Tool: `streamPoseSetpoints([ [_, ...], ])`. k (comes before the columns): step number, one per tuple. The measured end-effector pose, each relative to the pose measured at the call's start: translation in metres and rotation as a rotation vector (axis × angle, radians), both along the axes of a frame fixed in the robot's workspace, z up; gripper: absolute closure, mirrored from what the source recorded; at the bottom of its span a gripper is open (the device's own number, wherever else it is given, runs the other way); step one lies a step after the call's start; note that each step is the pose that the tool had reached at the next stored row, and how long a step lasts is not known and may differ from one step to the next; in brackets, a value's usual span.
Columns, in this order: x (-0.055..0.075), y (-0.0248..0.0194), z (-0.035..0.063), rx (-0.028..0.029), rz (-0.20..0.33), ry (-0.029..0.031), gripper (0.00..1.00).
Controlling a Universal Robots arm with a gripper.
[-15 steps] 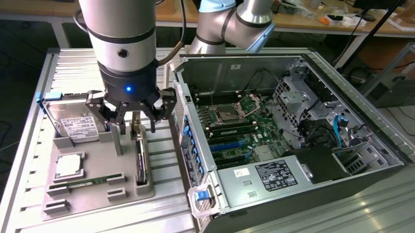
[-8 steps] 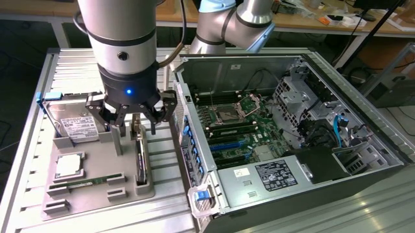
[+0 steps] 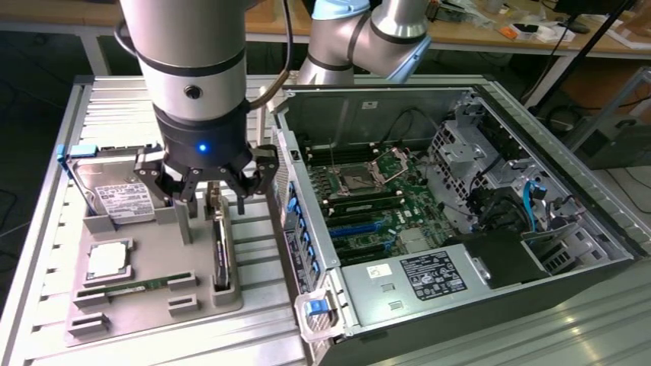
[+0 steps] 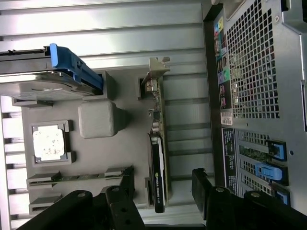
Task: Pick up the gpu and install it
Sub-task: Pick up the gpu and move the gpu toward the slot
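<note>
The gpu (image 3: 221,255) stands on its long edge in a slot of the grey parts tray (image 3: 152,309), to the exterior view's left of the open computer case (image 3: 569,229). In the wrist view the gpu (image 4: 157,143) shows its green board, black cooler and silver end bracket. My gripper (image 3: 213,204) hangs open just above the card's middle, touching nothing. From the wrist, the gripper (image 4: 163,184) has one black finger on each side of the card's line, with nothing between them.
On the tray (image 4: 124,143) are also a hard drive in a blue frame (image 3: 117,197), a square processor (image 3: 107,261) and a narrow memory stick (image 3: 133,287). The case's motherboard (image 3: 376,202) lies exposed, and blue slot clips (image 4: 268,167) line the case's rear wall.
</note>
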State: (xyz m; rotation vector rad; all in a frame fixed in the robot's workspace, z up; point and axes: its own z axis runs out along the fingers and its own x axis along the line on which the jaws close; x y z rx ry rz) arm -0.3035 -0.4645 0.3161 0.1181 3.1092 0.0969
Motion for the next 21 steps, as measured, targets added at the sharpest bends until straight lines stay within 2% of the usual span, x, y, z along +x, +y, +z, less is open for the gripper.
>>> streamPoseSetpoints([
  [4,0.0000,-0.0024,0.0001,-0.0001,0.000,0.0001,0.40],
  [21,0.0000,-0.0026,-0.0044,0.0000,0.000,-0.0007,0.40],
])
